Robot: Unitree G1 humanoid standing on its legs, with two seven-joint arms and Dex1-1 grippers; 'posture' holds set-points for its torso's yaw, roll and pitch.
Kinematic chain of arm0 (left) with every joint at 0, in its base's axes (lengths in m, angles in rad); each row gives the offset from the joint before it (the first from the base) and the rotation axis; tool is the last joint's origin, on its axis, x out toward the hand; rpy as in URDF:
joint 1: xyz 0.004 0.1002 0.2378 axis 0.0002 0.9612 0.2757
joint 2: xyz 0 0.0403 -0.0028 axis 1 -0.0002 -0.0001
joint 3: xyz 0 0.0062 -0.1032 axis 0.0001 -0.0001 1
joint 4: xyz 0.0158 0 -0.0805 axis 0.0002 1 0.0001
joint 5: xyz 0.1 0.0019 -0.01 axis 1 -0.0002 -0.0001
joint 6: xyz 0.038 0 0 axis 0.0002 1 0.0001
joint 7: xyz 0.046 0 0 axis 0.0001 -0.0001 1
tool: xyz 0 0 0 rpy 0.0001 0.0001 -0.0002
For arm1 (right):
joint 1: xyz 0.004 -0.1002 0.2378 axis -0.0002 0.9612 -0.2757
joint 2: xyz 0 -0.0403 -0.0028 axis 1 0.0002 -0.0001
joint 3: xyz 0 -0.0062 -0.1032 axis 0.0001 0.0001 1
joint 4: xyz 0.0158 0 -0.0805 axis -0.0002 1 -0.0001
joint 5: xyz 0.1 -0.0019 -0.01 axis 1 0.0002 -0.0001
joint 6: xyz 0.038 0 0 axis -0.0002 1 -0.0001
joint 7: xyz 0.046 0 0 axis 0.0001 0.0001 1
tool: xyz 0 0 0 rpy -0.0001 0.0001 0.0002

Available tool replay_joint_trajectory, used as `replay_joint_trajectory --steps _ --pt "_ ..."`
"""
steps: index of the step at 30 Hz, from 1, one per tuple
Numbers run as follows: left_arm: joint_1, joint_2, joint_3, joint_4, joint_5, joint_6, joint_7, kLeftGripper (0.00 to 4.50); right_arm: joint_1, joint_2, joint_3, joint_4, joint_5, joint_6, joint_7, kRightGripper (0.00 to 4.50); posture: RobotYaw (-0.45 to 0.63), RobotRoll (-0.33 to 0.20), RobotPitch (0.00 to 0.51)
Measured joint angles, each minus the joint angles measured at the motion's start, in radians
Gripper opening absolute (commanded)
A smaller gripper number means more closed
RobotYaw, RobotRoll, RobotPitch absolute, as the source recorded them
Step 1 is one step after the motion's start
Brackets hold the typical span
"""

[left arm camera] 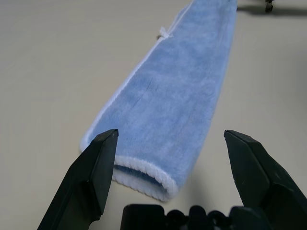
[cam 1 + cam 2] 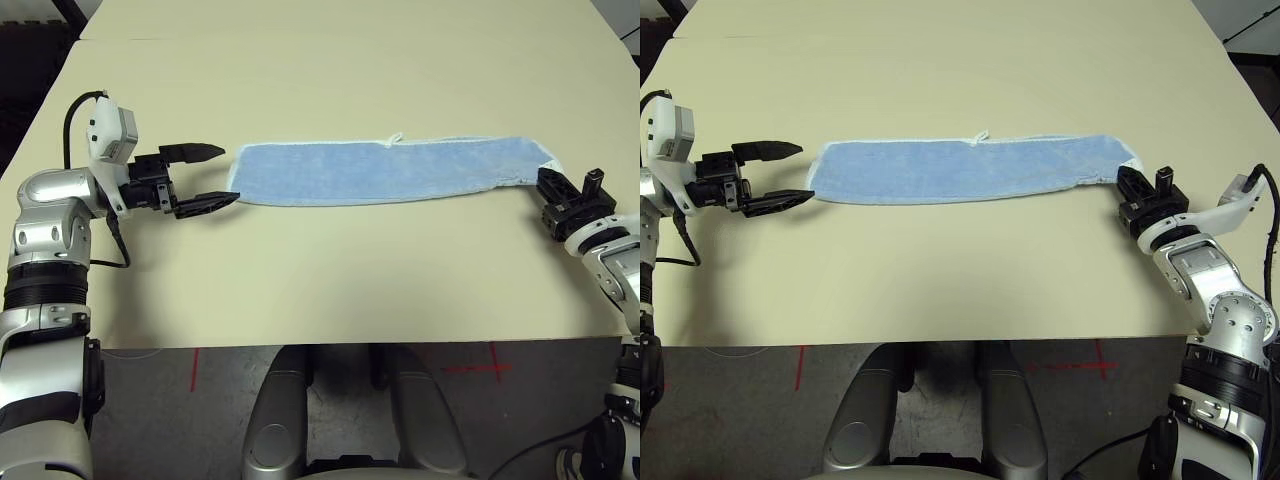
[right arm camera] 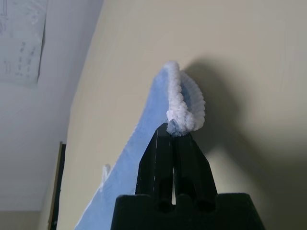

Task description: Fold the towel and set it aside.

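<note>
The towel (image 2: 380, 170) is light blue terry cloth with white edging, folded into a long narrow strip across the middle of the table, a small white tag (image 2: 394, 139) on its far edge. My left gripper (image 2: 224, 175) is open just off the strip's left end (image 1: 144, 177), its two fingers (image 1: 93, 167) straddling the line of that end without touching it. My right gripper (image 2: 545, 182) is shut on the towel's right end, pinching the white edging (image 3: 184, 110) between its fingertips.
The beige table (image 2: 330, 280) is bare in front of and behind the towel. Its front edge runs close to my body, and dark floor shows beyond the left and far right edges.
</note>
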Motion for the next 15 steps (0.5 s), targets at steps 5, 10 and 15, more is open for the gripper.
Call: replay_joint_trajectory --steps 5,10,15 --pt "0.003 -0.001 0.0 -0.005 -0.001 0.01 -0.001 4.5 -0.067 -0.007 0.004 0.0 0.002 0.034 0.024 0.01 0.05 0.0 0.308" --pt "0.011 -0.004 0.0 -0.009 -0.002 0.017 -0.001 4.5 -0.097 -0.035 0.02 0.0 -0.005 0.091 0.077 0.01 0.05 0.0 0.308" --pt "0.017 -0.005 0.0 -0.024 -0.005 0.02 0.001 4.5 -0.14 -0.064 0.081 0.0 -0.042 0.159 0.157 0.01 0.06 0.0 0.307"
